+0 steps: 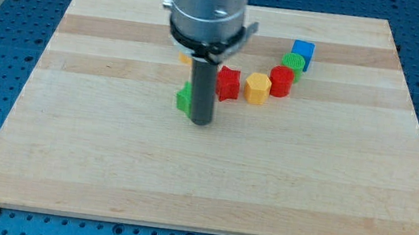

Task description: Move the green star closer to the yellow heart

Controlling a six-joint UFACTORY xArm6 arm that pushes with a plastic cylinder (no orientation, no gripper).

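Note:
My tip (201,122) rests on the wooden board (106,161), just right of centre-left. A green block (184,98), probably the green star, sits directly to the view's left of the rod, touching or almost touching it and partly hidden by it. A sliver of a yellow-orange block (185,58) shows above the green block, mostly hidden behind the arm's grey body (208,4). Its shape cannot be made out, so I cannot tell whether it is the yellow heart.
A red star (228,83) lies right of the rod. Further right come a yellow hexagon (257,89), a red cylinder (281,81), a green round block (293,64) and a blue cube (303,50), in a curved row rising to the view's upper right.

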